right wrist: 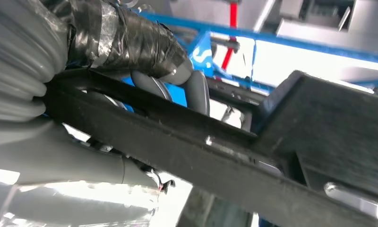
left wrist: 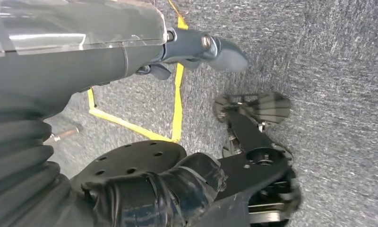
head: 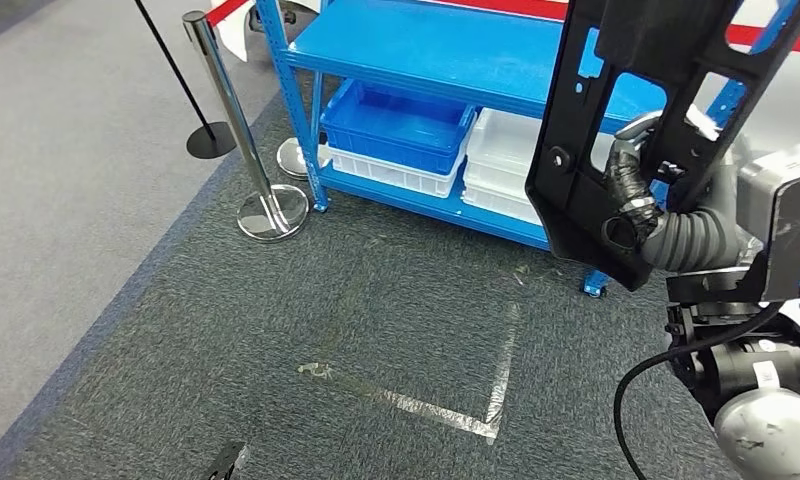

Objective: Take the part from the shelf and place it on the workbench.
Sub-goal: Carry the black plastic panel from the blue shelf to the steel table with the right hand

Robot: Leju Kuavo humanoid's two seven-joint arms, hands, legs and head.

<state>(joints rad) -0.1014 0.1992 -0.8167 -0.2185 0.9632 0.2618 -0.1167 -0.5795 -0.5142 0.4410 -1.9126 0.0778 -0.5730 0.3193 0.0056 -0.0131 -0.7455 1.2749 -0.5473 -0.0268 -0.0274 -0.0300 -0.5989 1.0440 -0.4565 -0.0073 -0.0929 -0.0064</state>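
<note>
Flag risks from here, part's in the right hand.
1. The black part is large and held by the right hand near its lower end, so it could lever or slip in the grip.
2. It hangs close in front of the blue shelf and may clip it when turning.

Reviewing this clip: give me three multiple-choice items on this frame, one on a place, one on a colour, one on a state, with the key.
1. Where is the blue bin?
A. on the floor
B. on the blue shelf's lower level
C. on the top level

2. What colour is the part?
A. black
B. white
C. yellow

3. What is the right hand doing?
A. hanging open
B. resting on the shelf
C. holding the part

Key: 1 B, it sits beside white bins under the top level. 2 A, the frame is black. 3 C, the fingers wrap its bar.
</note>
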